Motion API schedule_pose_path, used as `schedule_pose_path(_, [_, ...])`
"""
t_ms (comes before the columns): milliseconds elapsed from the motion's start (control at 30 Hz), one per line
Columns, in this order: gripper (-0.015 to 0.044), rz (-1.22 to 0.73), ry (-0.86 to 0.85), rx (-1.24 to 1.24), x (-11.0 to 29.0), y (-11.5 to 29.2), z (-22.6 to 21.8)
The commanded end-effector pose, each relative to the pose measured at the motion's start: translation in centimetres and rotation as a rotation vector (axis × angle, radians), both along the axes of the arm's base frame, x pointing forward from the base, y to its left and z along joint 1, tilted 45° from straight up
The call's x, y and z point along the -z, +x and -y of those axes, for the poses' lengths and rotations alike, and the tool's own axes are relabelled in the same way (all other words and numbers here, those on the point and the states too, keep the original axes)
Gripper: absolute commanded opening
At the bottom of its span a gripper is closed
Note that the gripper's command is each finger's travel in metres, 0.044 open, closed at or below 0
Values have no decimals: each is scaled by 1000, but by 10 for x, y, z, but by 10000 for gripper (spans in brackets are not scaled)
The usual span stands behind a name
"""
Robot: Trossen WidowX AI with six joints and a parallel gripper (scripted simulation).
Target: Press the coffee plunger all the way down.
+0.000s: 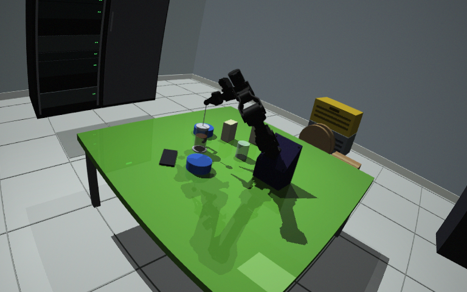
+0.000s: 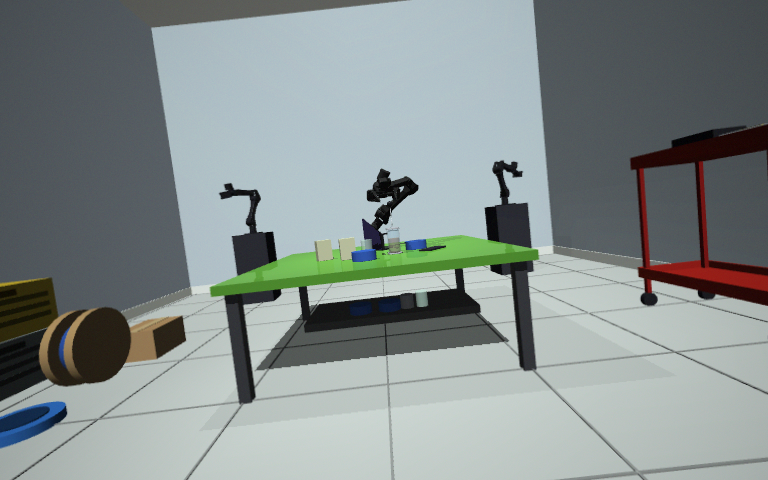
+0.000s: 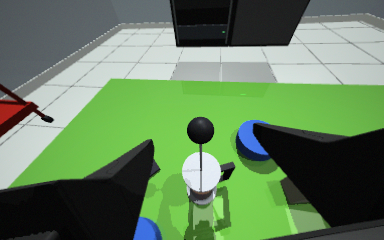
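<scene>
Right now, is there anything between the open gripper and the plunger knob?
Nothing visible. The black knob stands free on its raised rod above the coffee press, framed by the open gripper; the blue discs sit aside.

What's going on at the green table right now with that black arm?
A single black robot arm on the green table has its open, empty gripper poised above a French press. The plunger knob is up on its rod, so it is not yet pressed. In the wrist view the knob sits between the two fingers without visible contact.
</scene>
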State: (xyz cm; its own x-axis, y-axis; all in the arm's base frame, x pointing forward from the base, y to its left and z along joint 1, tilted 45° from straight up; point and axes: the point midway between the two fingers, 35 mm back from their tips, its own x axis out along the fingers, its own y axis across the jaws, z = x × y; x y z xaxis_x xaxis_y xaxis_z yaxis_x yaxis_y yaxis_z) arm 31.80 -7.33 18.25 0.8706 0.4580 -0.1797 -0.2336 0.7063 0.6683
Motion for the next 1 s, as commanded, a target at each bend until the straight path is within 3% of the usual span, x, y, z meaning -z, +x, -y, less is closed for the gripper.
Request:
schedule_pose_path(0, [440,-4,2,1,3,5,-3])
schedule_pose_path(533, [440,0,5,3,7,26,-15])
schedule_pose_path(933, [125,0,5,3,7,26,-15])
schedule_pose_path(967, [119,0,5,3,7,26,-15])
